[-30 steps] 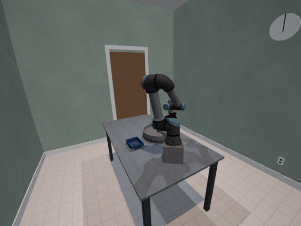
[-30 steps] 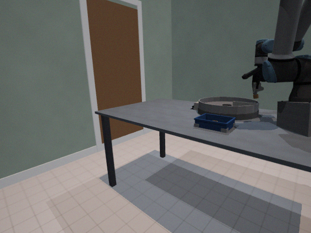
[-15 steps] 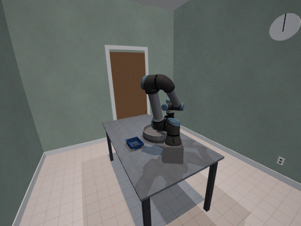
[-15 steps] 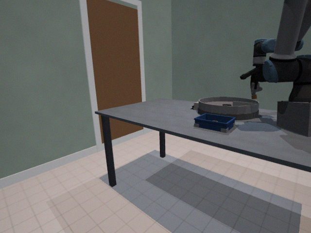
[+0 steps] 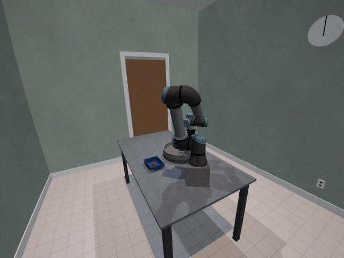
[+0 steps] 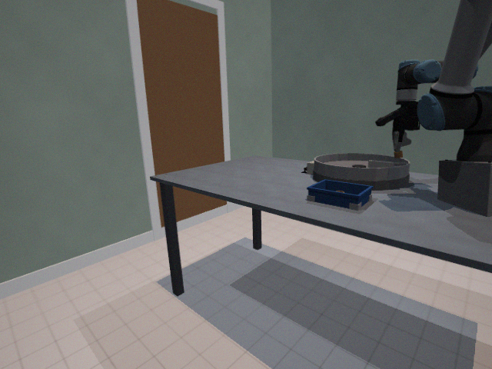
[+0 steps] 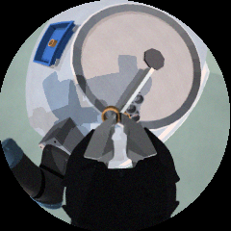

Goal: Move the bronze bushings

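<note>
In wrist view, the claw (image 5: 191, 132) (image 6: 397, 149) (image 7: 117, 114) is almost closed, gripping a shiny orange-brown bronze bushing (image 6: 398, 154) (image 7: 103, 115) near the centre, above the rim of the turntable (image 5: 174, 153) (image 6: 357, 173) (image 7: 196, 72). Grey bushings (image 7: 139, 99) sit just right. Upper left, the blue crate (image 5: 158, 166) (image 6: 330, 197) (image 7: 44, 63) has open top, one bronze piece (image 5: 153, 164) (image 6: 340, 191) (image 7: 49, 43) inside.

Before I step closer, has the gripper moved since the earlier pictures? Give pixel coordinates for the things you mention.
Yes. In the exterior view, the gripper (image 5: 191, 132) (image 6: 397, 149) (image 7: 117, 114) has shifted slightly left, away from the grey pedestal (image 5: 198, 177) (image 6: 463, 188) (image 7: 62, 137), and slightly down.
</note>
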`<state>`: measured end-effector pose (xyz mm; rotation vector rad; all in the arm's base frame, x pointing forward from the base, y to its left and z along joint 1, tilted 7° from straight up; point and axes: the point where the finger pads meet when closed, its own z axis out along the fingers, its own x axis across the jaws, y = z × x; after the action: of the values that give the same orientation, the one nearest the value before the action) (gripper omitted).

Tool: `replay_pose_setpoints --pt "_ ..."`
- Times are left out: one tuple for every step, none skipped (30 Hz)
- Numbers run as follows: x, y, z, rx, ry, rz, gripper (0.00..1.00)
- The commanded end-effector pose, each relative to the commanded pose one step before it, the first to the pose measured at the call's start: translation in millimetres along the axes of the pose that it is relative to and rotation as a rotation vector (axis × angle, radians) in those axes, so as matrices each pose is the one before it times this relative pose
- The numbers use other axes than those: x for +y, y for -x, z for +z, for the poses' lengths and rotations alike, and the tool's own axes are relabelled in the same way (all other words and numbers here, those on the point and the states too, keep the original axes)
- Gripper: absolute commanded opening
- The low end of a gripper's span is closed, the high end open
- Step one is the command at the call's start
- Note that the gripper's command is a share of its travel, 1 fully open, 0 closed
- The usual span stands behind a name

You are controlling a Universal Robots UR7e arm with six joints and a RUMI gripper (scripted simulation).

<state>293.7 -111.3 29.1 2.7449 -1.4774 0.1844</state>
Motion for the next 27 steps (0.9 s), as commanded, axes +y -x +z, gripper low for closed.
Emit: replay_pose_setpoints --pt "-15.04 17.53 -0.43 -0.0008 0.00357 0.00391 0.0" --pt "-2.29 2.49 -0.01 0.00001 0.00001 0.0 0.0" --pt "-2.3 2.52 -0.01 0.00001 0.00001 0.0 0.0" --pt "-2.32 2.52 -0.01 0.00001 0.00001 0.0 0.0" --pt "-2.33 2.53 -0.01 0.00004 0.0 0.0 0.0" --pt "-2.35 2.5 -0.03 0.00018 -0.00003 0.0 0.0" --pt "-2.36 2.5 -0.03 0.00019 -0.00004 0.0 0.0" --pt "-2.38 2.51 -0.03 0.0002 -0.00005 0.0 0.0" --pt "-2.48 2.2 -0.27 0.00079 -0.00022 0.0 0.0" --pt "-2.48 2.27 -0.06 -0.00013 0.00003 0.0 0.0" --pt "0.0 0.0 0.0 0.0 0.0 0.0 0.0" --pt "0.0 0.0 0.0 0.0 0.0 0.0 0.0" --pt "-2.78 1.4 -0.51 0.0005 -0.00016 0.0 0.0" --pt "-2.5 2.35 -0.12 0.00029 -0.00011 0.0 0.0" --pt "-2.48 2.47 -0.13 0.00028 -0.00011 0.0 0.0" --pt "-2.44 2.62 -0.02 0.00002 -0.00003 0.0 0.0" --pt "-2.45 2.62 -0.02 0.00003 -0.00003 0.0 0.0" --pt "-2.47 2.58 -0.06 0.00012 -0.00007 0.0 0.0" --pt "-2.5 2.54 -0.1 0.0002 -0.00011 0.0 0.0" --pt "-2.55 2.47 -0.15 0.00032 -0.00016 0.00001 0.0" --pt "-2.57 2.43 -0.19 0.0004 -0.00021 0.00001 0.0" --pt "-2.5 2.64 -0.05 0.00007 -0.00007 0.00001 0.0" --pt "-2.49 2.68 -0.01 -0.00001 -0.00004 0.0 0.0" --pt "-2.5 2.68 -0.01 -0.00001 -0.00004 0.0 0.0" --pt "-2.5 2.69 -0.01 -0.00001 -0.00004 0.0 0.0" --pt "-2.5 2.7 -0.01 0.0 -0.00004 0.0 0.0" --pt "-2.51 2.7 -0.01 -0.00001 -0.00004 0.0 0.0"
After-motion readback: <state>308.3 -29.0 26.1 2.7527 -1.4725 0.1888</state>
